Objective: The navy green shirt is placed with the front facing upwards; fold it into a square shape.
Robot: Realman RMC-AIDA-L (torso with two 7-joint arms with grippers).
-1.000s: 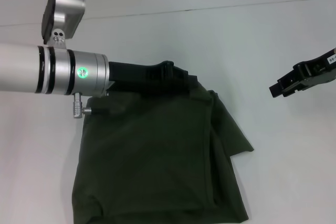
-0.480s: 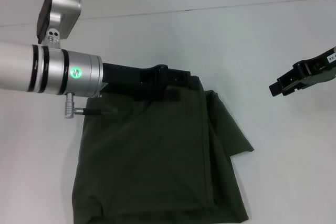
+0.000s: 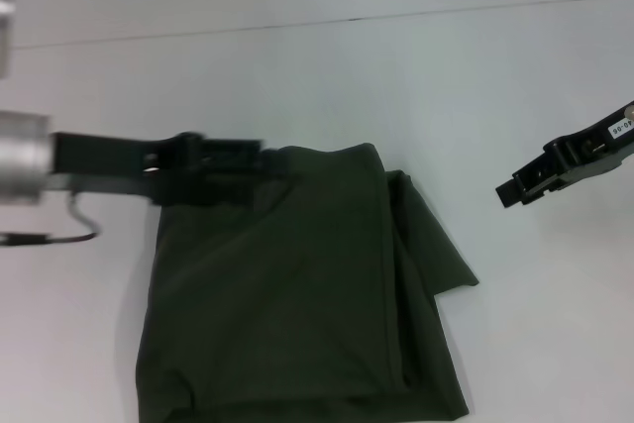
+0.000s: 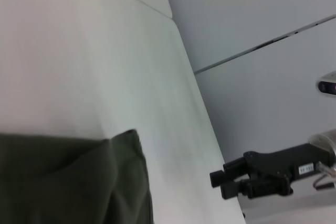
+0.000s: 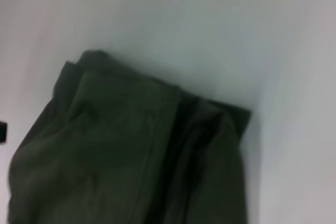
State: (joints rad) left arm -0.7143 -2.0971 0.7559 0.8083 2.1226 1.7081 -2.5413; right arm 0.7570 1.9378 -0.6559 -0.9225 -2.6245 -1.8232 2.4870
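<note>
Beneath the left tool (image 3: 253, 158), the shirt (image 3: 297, 294) is seen folded into a rough square on the white worktop (image 3: 297, 76), its far edge just under the tip. The right tool (image 3: 515, 188) is held well off to the shirt's right. The left tool is opening, nearly fully open; the right is part open.

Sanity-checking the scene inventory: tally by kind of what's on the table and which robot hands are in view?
Shirts: 1, the navy green shirt, folded, plain green side up, on the white table.
Robot hands: 2, the left hand over the shirt's far left corner, the right hand held off to the shirt's right.
Total: 3
</note>
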